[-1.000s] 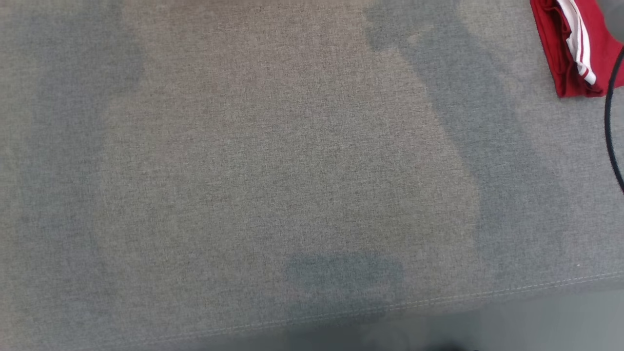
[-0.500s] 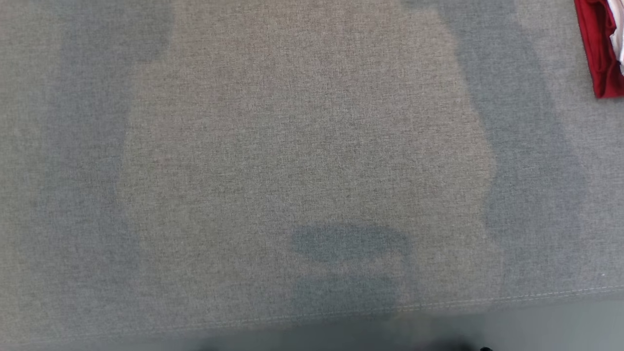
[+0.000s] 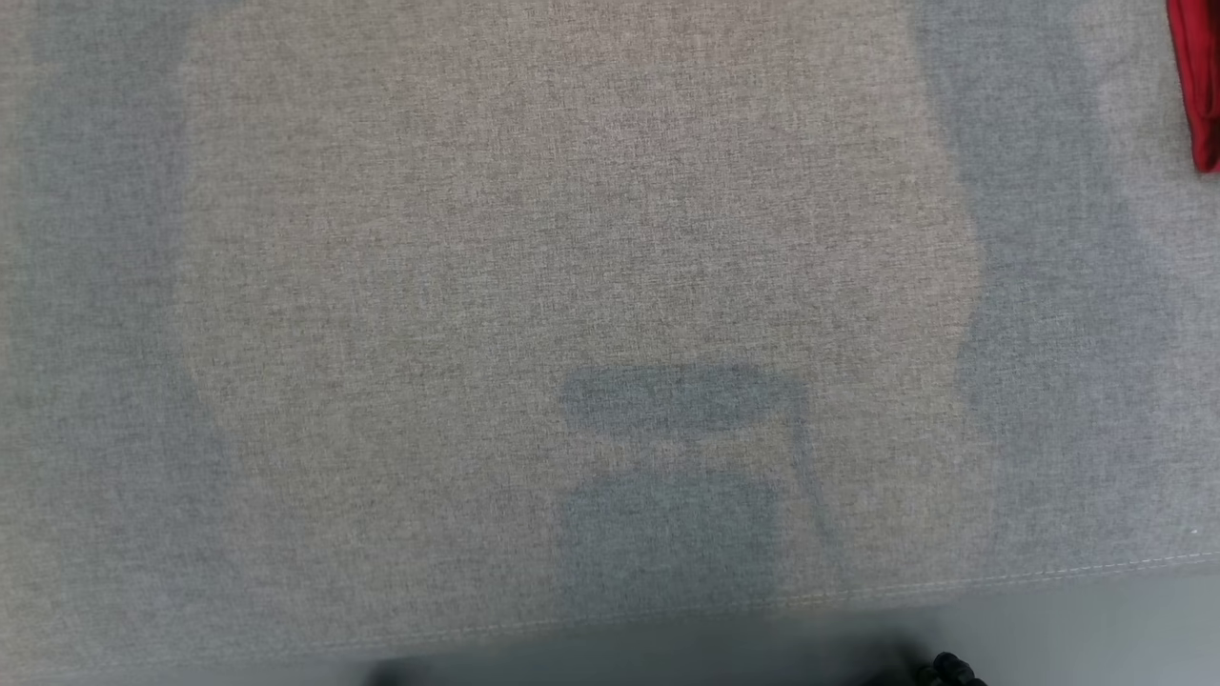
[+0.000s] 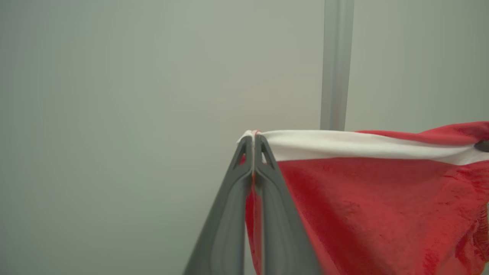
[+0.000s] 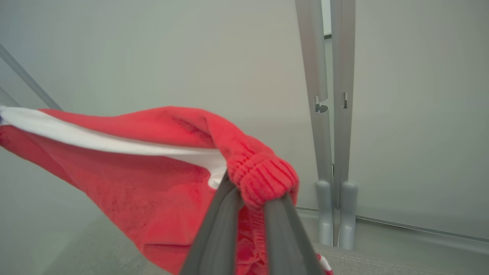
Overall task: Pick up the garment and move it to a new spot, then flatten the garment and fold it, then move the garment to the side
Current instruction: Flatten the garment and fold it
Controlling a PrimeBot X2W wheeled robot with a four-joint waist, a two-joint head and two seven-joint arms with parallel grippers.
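Note:
The garment (image 4: pixel 363 206) is red knit cloth with a white band along its top edge. It hangs in the air, stretched between my two grippers. My left gripper (image 4: pixel 253 135) is shut on one corner at the white band. In the right wrist view the garment (image 5: pixel 153 183) sags away to the left, and my right gripper (image 5: pixel 250 191) is shut on its bunched ribbed cuff, which covers the fingertips. A sliver of red cloth (image 3: pixel 1206 86) shows at the top right edge of the head view; I cannot tell whether it is the same garment.
A wide grey fabric surface (image 3: pixel 572 238) spreads below, its stitched front edge (image 3: pixel 1048 572) near the bottom with pale floor beyond. A small dark object (image 3: pixel 948 672) sits at the bottom edge. Grey upright posts (image 5: pixel 332 114) stand against a pale wall behind the garment.
The head camera has moved: the whole picture shifted, so the red cloth slid toward the right edge and the dark shadow sits higher.

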